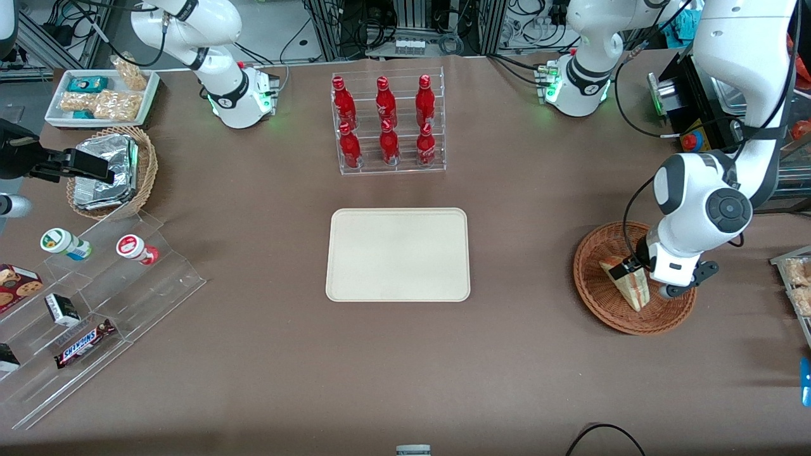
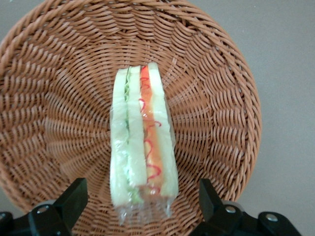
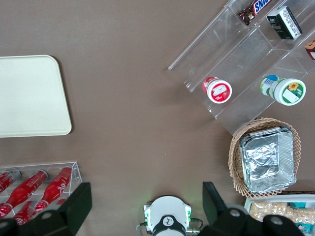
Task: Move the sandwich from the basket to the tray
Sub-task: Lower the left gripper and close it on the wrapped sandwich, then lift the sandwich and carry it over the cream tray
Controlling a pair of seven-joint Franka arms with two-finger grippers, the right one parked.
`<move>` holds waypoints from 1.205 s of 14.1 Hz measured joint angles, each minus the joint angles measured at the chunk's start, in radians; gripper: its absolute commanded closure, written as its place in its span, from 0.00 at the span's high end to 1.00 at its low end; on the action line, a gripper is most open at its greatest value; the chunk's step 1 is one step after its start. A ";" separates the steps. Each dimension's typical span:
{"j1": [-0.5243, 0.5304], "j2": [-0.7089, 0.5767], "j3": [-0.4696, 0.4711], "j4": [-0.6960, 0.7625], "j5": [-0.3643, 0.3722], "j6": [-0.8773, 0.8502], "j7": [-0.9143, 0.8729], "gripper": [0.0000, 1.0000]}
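Observation:
The sandwich [image 1: 628,283], a clear-wrapped wedge of white bread with red-orange and green filling, lies in the round reddish-brown wicker basket [image 1: 589,253] at the working arm's end of the table. My left gripper [image 1: 635,266] is low over the basket, above the sandwich. In the left wrist view the sandwich [image 2: 142,142] stands on edge in the basket [image 2: 221,98]. The gripper [image 2: 142,201] is open, with one black finger on each side of the sandwich's wrapped end and a gap to each. The cream-beige tray [image 1: 398,253] lies bare at the table's middle; it also shows in the right wrist view [image 3: 29,93].
A clear rack of red bottles [image 1: 386,123] stands farther from the front camera than the tray. Toward the parked arm's end are a stepped clear stand [image 1: 95,297] with snacks, a smaller basket of foil packs [image 1: 111,171] and a white snack tray [image 1: 101,95].

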 measured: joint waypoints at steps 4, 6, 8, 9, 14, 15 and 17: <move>0.000 0.023 0.004 0.000 0.000 0.027 -0.001 1.00; 0.000 0.036 0.019 0.000 0.000 0.034 -0.001 0.90; 0.001 0.044 0.025 0.000 0.000 0.040 -0.001 0.50; 0.001 0.046 0.026 0.000 0.000 0.041 -0.001 0.36; 0.001 0.046 0.026 0.003 0.000 0.041 -0.029 0.14; 0.001 0.045 0.026 0.006 0.000 0.040 -0.034 0.14; -0.002 0.029 0.024 0.016 0.000 -0.019 -0.035 0.14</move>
